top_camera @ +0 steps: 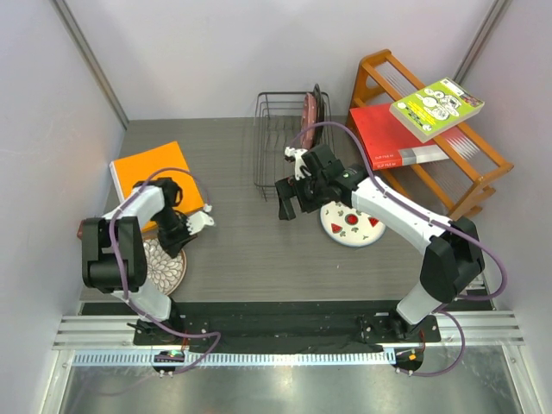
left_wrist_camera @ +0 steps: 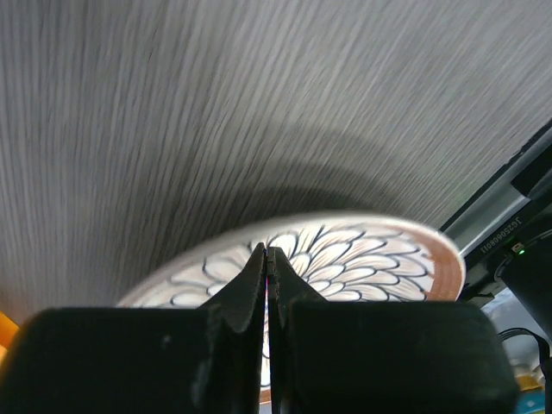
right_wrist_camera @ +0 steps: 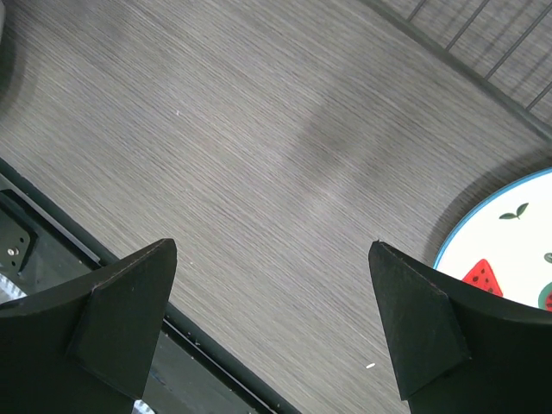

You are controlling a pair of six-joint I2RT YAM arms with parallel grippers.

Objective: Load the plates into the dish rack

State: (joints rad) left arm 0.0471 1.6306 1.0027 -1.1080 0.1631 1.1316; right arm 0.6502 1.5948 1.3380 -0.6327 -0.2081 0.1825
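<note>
The brown-rimmed petal plate (top_camera: 166,267) lies flat at the front left, partly hidden by my left arm. My left gripper (top_camera: 178,244) presses on it near its far edge. In the left wrist view its fingers are pressed together (left_wrist_camera: 266,252) with the plate (left_wrist_camera: 362,254) behind them, not between them. The black wire dish rack (top_camera: 280,142) stands at the back centre with the pink plate (top_camera: 309,112) and the dark-rimmed plate (top_camera: 318,105) upright at its right end. The white fruit plate (top_camera: 352,222) lies flat at centre right. My right gripper (top_camera: 289,207) is open and empty, left of that plate (right_wrist_camera: 509,250).
An orange board (top_camera: 153,175) lies at the back left. An orange wooden shelf (top_camera: 470,147) at the back right carries a red book (top_camera: 388,138) and a green book (top_camera: 436,108). Rack wires (right_wrist_camera: 483,52) show in the right wrist view. The table's front edge (top_camera: 285,312) is near.
</note>
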